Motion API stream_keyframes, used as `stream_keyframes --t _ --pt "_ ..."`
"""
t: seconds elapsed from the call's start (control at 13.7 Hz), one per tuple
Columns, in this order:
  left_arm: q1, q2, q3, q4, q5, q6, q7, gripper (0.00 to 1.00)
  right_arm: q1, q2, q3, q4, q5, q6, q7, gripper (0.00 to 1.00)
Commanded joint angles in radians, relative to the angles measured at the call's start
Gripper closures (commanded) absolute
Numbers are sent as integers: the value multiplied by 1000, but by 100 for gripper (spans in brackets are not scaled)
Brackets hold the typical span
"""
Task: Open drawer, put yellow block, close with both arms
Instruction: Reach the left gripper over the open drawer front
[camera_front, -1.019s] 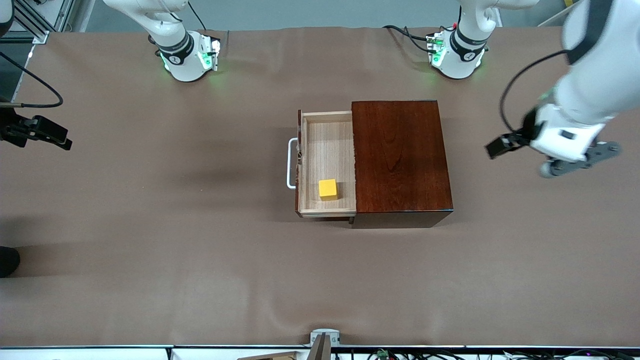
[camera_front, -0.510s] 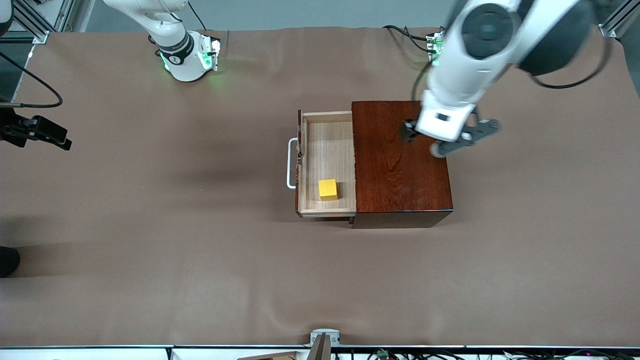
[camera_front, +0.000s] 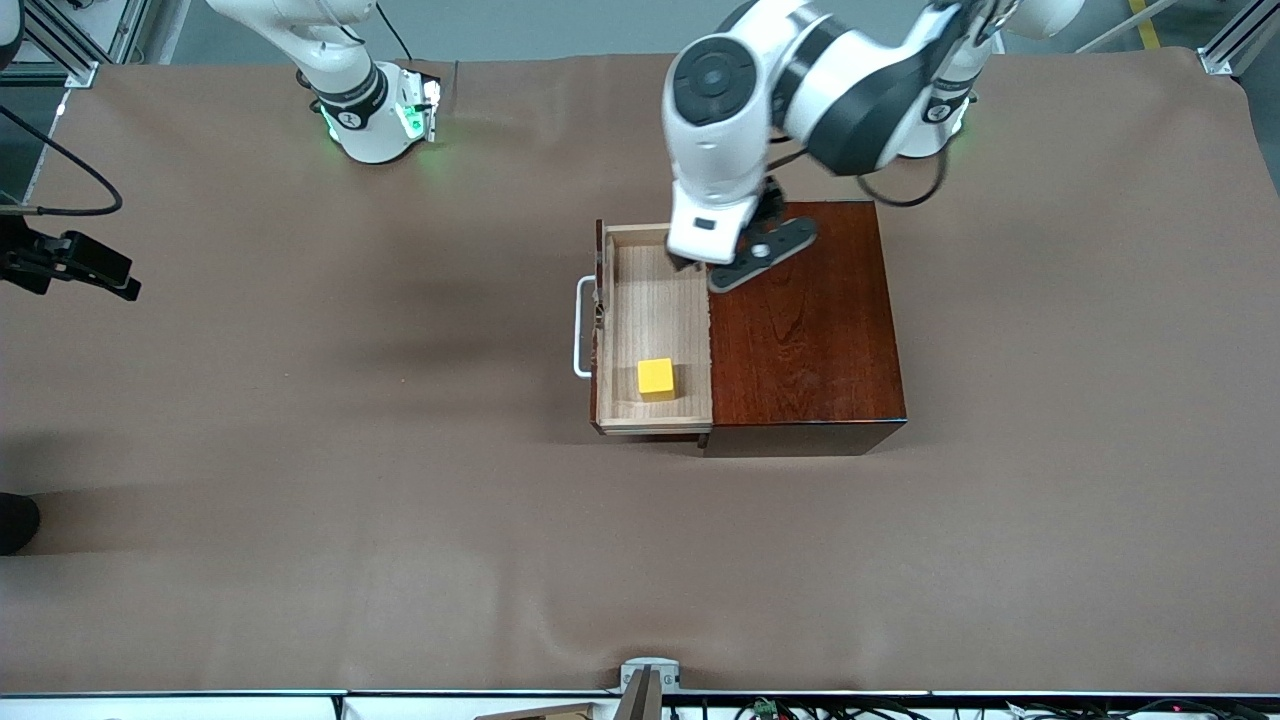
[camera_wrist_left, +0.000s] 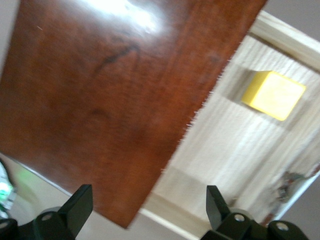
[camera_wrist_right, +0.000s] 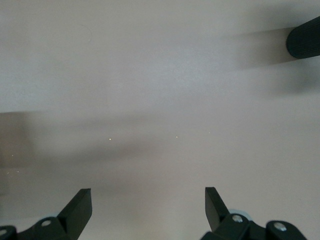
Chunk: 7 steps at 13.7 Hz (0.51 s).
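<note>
Front view is showing the left gripper (camera_front: 700, 265), fingers spread and empty, hanging over the open drawer (camera_front: 655, 330); descending carelessly risks knocking the block (camera_front: 656, 378). The right gripper (camera_wrist_right: 147, 212), spread too, is waiting.

The drawer (camera_front: 655, 330) stands pulled out of the box (camera_front: 800, 310) toward the right arm's end of the bench (camera_front: 300, 450). The block (camera_front: 656, 378) lies in the drawer, at its end nearer the front camera.

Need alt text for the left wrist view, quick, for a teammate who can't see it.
The left gripper, fingers open and empty, hangs over the dark wooden box and its pulled-out drawer. The yellow block lies in the drawer.
</note>
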Motion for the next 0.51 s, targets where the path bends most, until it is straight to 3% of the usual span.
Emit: stream_keyframes --t 0.0,0.44 --pt "-49 130 13 146 6 36 -144 0 -25 -12 17 1 -2 -6 13 0" --pt "-127 206 16 148 6 298 -541 0 -28 -12 17 3 -2 -3 13 0"
